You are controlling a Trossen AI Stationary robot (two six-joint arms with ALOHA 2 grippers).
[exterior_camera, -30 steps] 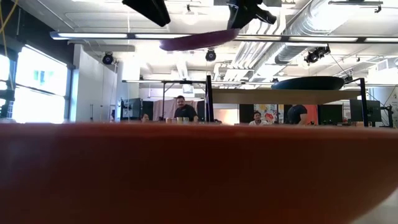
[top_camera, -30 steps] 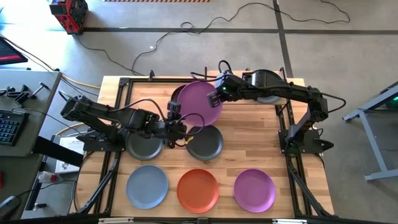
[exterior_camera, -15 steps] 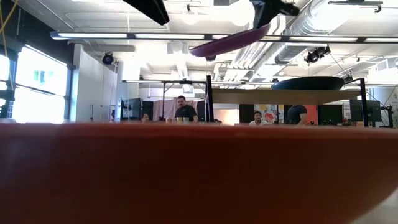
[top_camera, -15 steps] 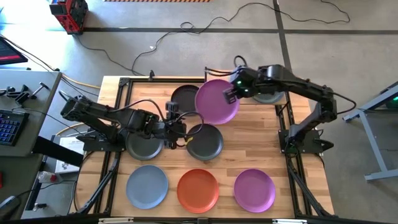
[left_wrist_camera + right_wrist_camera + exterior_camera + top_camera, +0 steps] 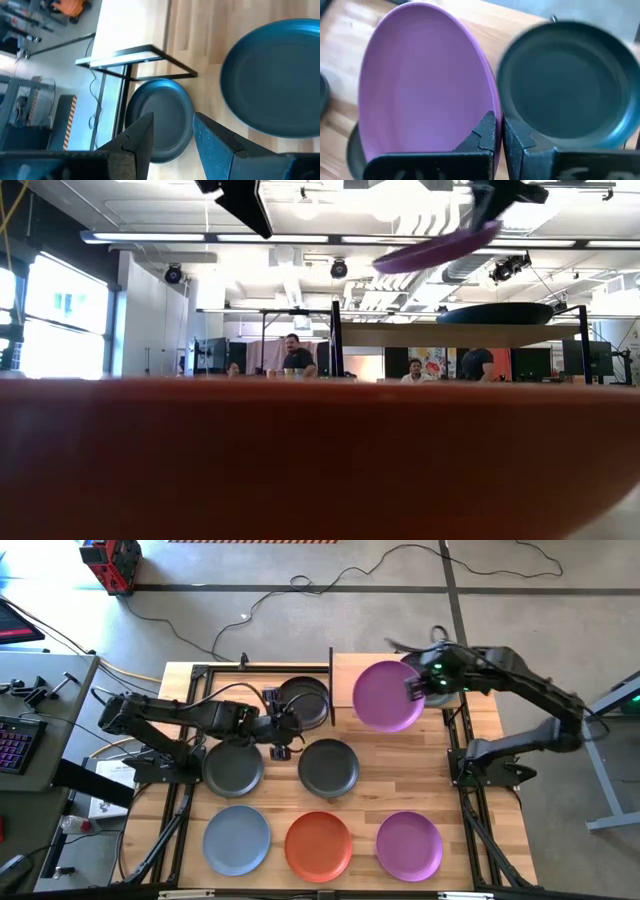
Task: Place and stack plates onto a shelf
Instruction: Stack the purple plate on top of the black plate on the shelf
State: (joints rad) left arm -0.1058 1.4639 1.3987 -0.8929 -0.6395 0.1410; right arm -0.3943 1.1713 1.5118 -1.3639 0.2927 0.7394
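Note:
My right gripper is shut on a purple plate in the air above the light-wood shelf. A dark plate lies flat on the shelf's right half, seen beyond the fingers in the right wrist view. My left gripper hovers open by the near rim of a dark plate lying left of the shelf. That plate shows between its fingers, and another dark plate lies beside it. In the low view the purple plate hangs tilted above the shelf. My right gripper pinches the purple plate at its right-hand rim, one finger on the inner face and the other behind it. The fingers come steeply down from the table's right. The plate is lifted clear and tilted, its held edge higher.
Two more dark plates lie in the table's middle. Along the near edge lie a light blue plate, an orange one and a second purple one. The orange plate fills the low view's foreground. People stand beyond the table.
My right gripper has carried the purple plate toward the table's right, from over the far dark plate to above the shelf, and the plate has tipped, its held edge rising. My left gripper has moved a little toward the far edge, nearer the far dark plate.

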